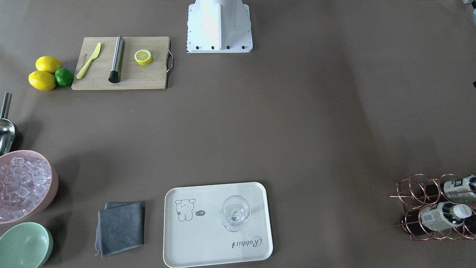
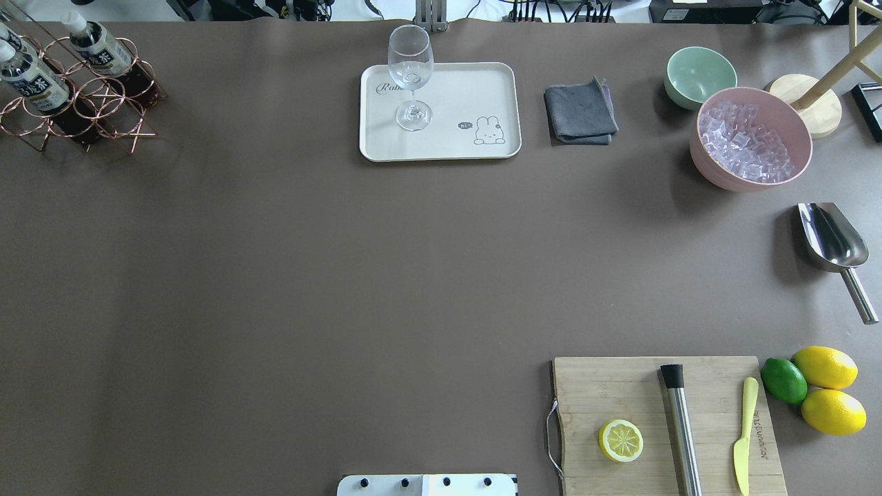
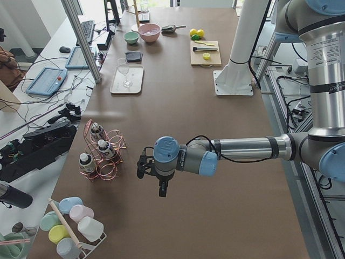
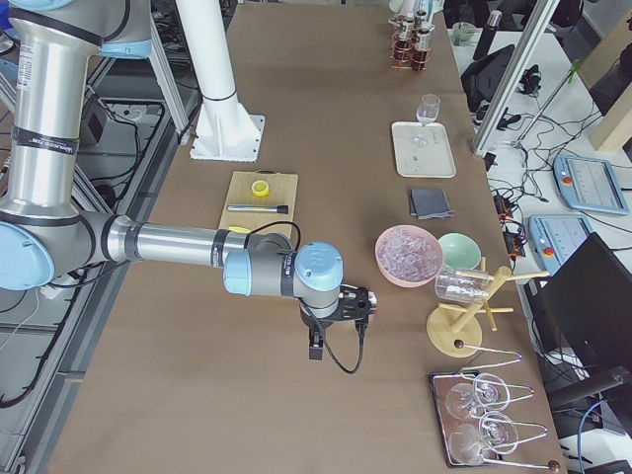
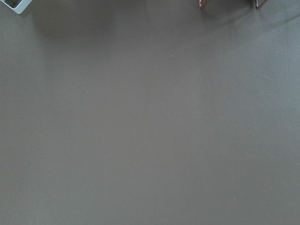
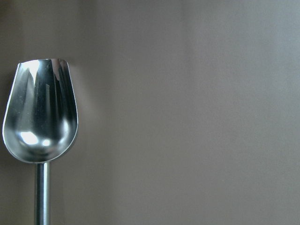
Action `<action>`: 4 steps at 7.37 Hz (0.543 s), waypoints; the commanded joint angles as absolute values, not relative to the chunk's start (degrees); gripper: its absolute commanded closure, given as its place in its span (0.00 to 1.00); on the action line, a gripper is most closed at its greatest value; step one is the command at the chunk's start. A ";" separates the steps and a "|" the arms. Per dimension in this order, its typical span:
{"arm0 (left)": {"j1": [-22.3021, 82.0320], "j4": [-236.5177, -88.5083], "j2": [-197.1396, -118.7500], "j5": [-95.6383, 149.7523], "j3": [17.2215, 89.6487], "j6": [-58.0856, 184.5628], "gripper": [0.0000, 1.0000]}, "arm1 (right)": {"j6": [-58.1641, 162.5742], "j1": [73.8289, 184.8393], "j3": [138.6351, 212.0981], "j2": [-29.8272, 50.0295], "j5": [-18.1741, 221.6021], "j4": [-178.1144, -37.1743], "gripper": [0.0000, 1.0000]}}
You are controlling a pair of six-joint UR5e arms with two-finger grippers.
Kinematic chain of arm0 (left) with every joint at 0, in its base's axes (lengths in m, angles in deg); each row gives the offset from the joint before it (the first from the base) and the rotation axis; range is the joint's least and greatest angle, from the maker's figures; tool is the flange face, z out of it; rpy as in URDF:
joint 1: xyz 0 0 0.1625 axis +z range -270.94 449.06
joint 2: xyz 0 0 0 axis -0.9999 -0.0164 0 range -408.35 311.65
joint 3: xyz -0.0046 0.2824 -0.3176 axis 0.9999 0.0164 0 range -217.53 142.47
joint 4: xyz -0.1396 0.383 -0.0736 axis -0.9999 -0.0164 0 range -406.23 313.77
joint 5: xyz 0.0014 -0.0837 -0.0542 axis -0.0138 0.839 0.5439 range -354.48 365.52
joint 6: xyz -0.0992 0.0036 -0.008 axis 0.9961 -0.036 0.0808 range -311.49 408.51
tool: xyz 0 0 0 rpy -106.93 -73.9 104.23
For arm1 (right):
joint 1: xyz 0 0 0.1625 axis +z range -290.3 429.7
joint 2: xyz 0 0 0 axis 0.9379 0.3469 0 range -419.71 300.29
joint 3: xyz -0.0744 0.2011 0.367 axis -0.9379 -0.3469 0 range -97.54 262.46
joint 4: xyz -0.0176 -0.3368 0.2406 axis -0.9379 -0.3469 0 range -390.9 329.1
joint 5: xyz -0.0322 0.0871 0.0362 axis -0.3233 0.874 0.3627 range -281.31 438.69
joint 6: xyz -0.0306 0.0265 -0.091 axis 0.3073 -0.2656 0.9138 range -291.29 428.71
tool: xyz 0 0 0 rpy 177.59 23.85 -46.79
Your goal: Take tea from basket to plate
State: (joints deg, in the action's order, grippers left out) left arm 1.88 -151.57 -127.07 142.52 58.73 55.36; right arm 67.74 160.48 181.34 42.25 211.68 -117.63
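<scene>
**Entry 1: hidden or unclear**
- Left gripper (image 3: 161, 189): seen only from the table's end on the robot's left. It hangs over bare table (image 3: 215, 216) at 3 o'clock of the basket (image 3: 102, 156), near it but apart. The fingers are wide open.
- Right gripper (image 4: 316, 348): seen only from the opposite end, and small. Its fingers are wide open too.
- Right wrist view: a steel scoop (image 6: 40, 112) lies on the table, its handle cut off by the lower edge.
- Left wrist view: plain table surface, with two copper basket feet clipped by the top edge.
- Basket: cut by the frame edge in both the front-facing and overhead views.
- Bottle labels: the print is too small to read.

**Entry 2: task items**
- Tea (image 3: 105, 148): three bottles, each seated in a ring cell of the basket.
  - Left side view: long axis upright, white caps up.
  - Overhead view: the bottles appear slanted, caps toward 11 o'clock. Two show fully and the third is clipped by the frame.
  - Front-facing view: caps toward 3 o'clock.
- Basket position: the 10 o'clock corner of the table in the overhead view.
- Plate (image 2: 482, 76): at 12 o'clock by the far edge, at 3 o'clock of the basket and well apart from it.
- Wine glass (image 2: 411, 76): stands upright on the plate's left half.
</scene>
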 commanded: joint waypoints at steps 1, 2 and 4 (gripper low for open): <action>1.61 -151.62 -125.70 142.55 60.19 55.36 0.02 | 67.74 160.49 180.98 42.25 211.67 -117.56 0.00; 1.61 -151.70 -125.17 142.46 60.29 55.36 0.02 | 67.74 160.49 180.98 42.25 211.76 -117.56 0.00; 1.52 -151.70 -125.17 142.37 60.20 55.36 0.02 | 67.74 160.49 180.90 42.25 211.76 -117.56 0.00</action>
